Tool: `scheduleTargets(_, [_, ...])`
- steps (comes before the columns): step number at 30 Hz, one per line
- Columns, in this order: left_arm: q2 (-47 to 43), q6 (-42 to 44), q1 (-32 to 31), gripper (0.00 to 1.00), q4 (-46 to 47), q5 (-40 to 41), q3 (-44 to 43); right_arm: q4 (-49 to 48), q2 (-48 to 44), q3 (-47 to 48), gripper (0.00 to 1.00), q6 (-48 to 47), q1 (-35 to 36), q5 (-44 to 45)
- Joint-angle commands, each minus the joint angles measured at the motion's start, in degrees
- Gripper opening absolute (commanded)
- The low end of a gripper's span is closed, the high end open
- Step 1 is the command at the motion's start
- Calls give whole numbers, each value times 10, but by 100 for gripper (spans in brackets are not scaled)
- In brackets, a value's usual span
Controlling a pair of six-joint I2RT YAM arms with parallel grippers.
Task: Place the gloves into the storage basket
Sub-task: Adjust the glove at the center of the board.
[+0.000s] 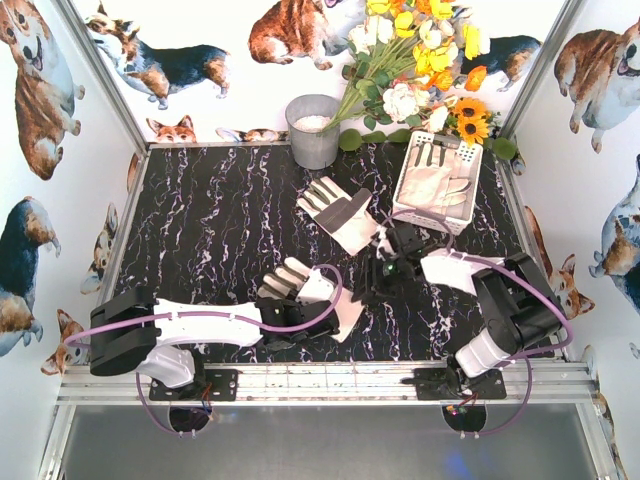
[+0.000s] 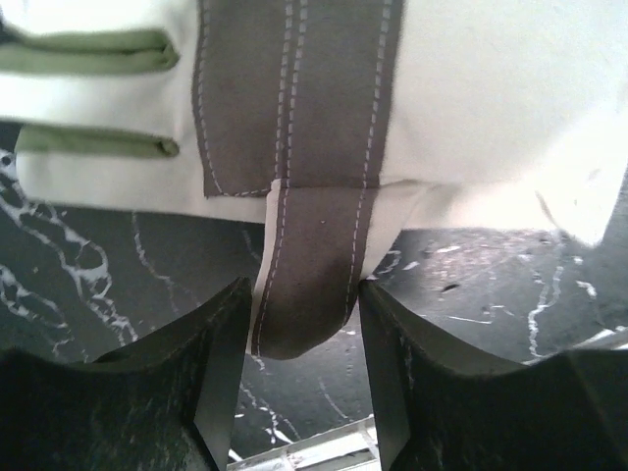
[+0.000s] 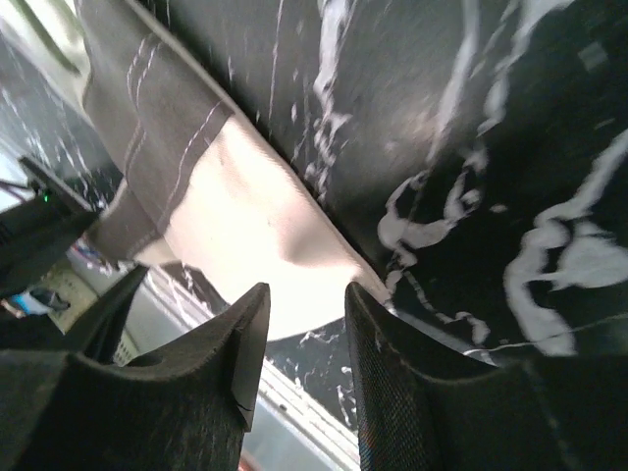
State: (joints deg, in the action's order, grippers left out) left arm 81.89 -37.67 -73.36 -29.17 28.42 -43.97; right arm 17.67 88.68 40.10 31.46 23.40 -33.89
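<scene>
Glove (image 2: 471, 98) thumb lies between left pincer (image 2: 304, 294) jaws; jaws apart.

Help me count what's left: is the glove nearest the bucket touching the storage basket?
Apart. The top view shows a strip of dark table between the glove and the storage basket.

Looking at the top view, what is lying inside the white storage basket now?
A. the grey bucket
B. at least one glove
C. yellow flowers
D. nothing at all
B: the storage basket at the far right holds a cream-white glove, with dark finger parts showing at its far end.
</scene>
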Motion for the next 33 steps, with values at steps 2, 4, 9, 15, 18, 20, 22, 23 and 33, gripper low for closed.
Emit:
scheduleTargets(2, [2,-72,16,43,-83,54,2,-36,-5,-32,39,24,46,22])
scheduleTargets(4, [0,-86,28,43,-95,62,2,-41,-9,-40,39,34,66,24])
scheduleTargets(9, [-30,-106,66,45,-118,83,2,-50,-11,-41,39,58,117,27])
scheduleTargets(15, [-93,-102,131,49,-125,88,41,-76,-27,-29,39,101,170,17])
scheduleTargets(18, [-130,-94,147,55,-121,79,43,-74,-52,-21,43,115,176,18])
scheduleTargets(20, [-156,-91,152,59,-118,66,37,-58,-77,-12,46,116,175,38])
scheduleTargets(22, [-170,-91,155,61,-112,48,29,-41,-98,-2,48,115,173,59])
scheduleTargets(23, [-174,-88,158,62,-106,36,25,-36,-106,2,49,115,172,68])
scheduleTargets(33, [-104,-103,164,58,27,-69,-21,-53,-95,-8,46,131,151,133])
